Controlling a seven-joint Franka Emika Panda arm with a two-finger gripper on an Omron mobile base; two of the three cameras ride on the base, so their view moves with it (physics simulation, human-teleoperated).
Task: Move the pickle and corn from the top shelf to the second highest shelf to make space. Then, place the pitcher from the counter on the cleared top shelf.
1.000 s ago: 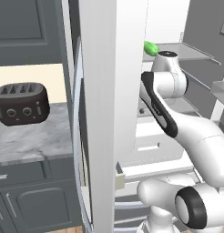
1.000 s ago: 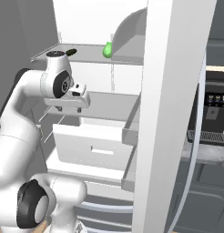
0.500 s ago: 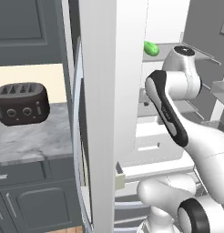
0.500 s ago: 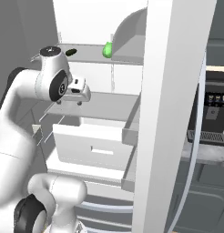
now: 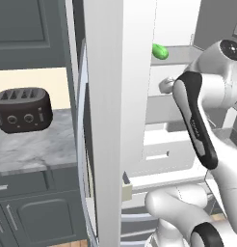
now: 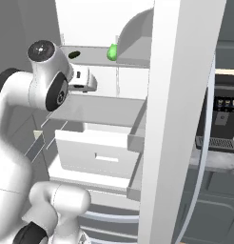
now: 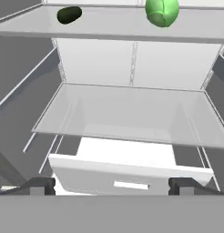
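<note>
**Gripper raised before the open fridge, pickle on the top shelf**

You have the gripper (image 7: 112,184) facing the open white fridge, its two dark fingertips (image 7: 41,184) spread far apart with nothing between them. The hand is released and empty. In the right base view the gripper (image 6: 83,80) sits just below the top shelf (image 6: 133,58), left of the corn and short of it.

The corn (image 7: 162,11) rests near the front edge of the top shelf (image 7: 109,29); you can also find the corn (image 5: 160,50) in the left base view and (image 6: 112,51) in the right base view. The dark oblong pickle (image 7: 69,14) lies on the same shelf, well left of the corn.

Below the pickle, the second highest shelf (image 7: 127,116) is bare, which suits it as the receiving surface. Lower still, a white drawer (image 7: 127,175) stands pulled out.

The wide finger spread is consistent with preparing to grasp. The hand looks just below the top shelf, so you would probably need to lift it and reach forward to close on the pickle. A toaster (image 5: 23,109) stands on the counter (image 5: 33,147), far left of the pickle.
</note>
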